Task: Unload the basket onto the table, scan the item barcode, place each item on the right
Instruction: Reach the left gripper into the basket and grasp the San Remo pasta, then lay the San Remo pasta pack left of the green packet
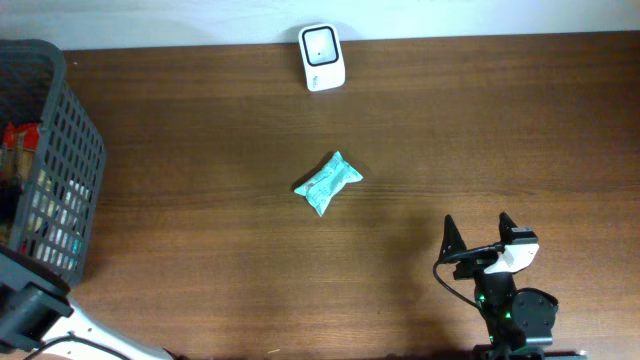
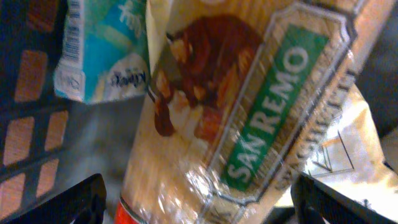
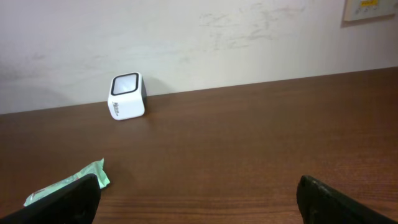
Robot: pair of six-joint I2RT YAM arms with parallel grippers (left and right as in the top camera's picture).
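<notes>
One broad tabletop (image 1: pixel 200 150) carries everything, and most of its wood is bare: open room runs from the centre to the right edge and along the near edge up to the right arm. A dark mesh basket (image 1: pixel 85 150) takes the left edge, its right wall slanting inward toward the near left corner. The left arm (image 1: pixel 30 310) shows there as a white and black link at the near left corner, just under the basket.

The left gripper (image 2: pixel 199 199) is inside the basket. Its jaws are spread wide and released, one tip in each lower corner of the wrist view. A pasta bag (image 2: pixel 249 124) lies tilted between and beyond them. Whether either tip touches the bag I cannot tell. A blue and white pack (image 2: pixel 99 56) leans against the bag's upper left, close to the mesh wall, so room there is tight.

The right gripper (image 1: pixel 478 235) sits near the near edge, right of centre. Its jaws are fully spread and released over bare wood, pointing at the far edge.

The green packet (image 1: pixel 328 183) lies flat at the centre, angled, well apart from every edge and from both grippers. The white scanner (image 1: pixel 322 58) stands at the middle of the far edge, against the wall, with bare wood between it and the packet.
</notes>
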